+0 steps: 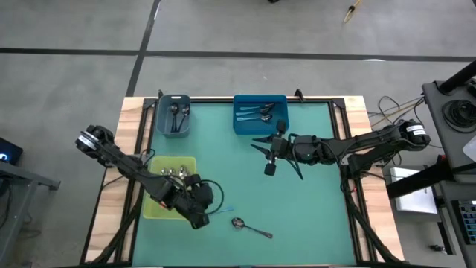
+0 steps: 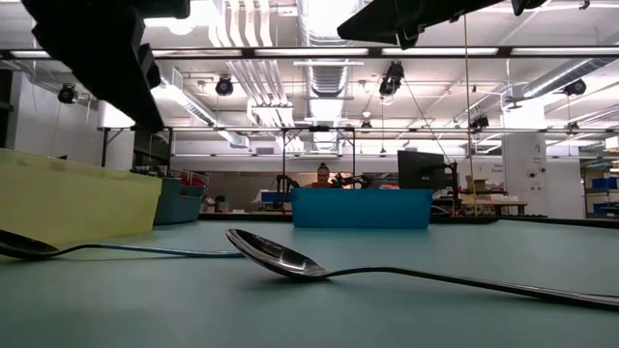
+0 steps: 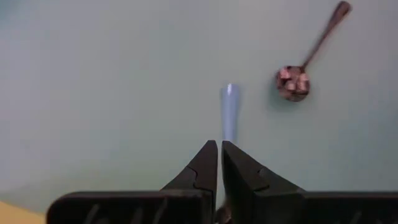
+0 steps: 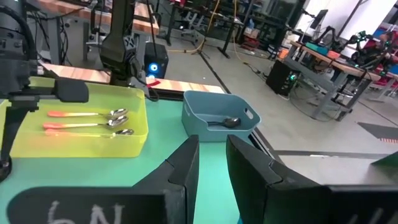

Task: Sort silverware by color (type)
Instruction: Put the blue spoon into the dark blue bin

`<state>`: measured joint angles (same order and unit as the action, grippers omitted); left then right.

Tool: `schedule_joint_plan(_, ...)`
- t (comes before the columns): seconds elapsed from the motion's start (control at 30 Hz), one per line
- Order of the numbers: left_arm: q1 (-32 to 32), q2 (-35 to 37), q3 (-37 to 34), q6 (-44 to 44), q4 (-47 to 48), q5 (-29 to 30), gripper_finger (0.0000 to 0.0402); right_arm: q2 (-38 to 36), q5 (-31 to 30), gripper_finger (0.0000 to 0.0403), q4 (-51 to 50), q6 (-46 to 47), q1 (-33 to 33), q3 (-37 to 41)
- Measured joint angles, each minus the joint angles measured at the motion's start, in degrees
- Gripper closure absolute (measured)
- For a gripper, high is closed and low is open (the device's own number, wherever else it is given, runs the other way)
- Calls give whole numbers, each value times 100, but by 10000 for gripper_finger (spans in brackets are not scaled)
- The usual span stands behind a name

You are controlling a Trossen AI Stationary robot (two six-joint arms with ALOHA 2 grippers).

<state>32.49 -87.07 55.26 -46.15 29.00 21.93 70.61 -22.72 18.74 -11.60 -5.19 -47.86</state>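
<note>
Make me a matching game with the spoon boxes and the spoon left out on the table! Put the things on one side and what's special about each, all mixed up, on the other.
Things:
1. yellow bin
2. grey-blue bin
3. bright blue bin
4. loose dark spoon

Descriptions:
A. lies on the green mat, in no bin
B. holds orange-handled spoons
C. holds light blue-handled spoons
D. holds all-dark spoons

Pairs: 1-B, 2-D, 3-C, 4-A

White marks reading "6N" stand on the right arm's dark wrist body point(image 4: 81, 208), behind its fingers. Nothing else can be read.
</note>
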Motion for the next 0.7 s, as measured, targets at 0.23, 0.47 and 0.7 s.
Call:
schedule_joint_plan(0.23,-272,-232,294,531,4,-195,347,0,0,330,-2,-56,0,-2)
schedule_joint_plan(0.47,-467,-442,455,800,-222,-459,276,-44,0,330,-38,-137,-2,-2)
schedule_joint_plan(0.7,-494,-450,473,803,-287,-655,248,-97,-2,330,-113,-148,-2,-7)
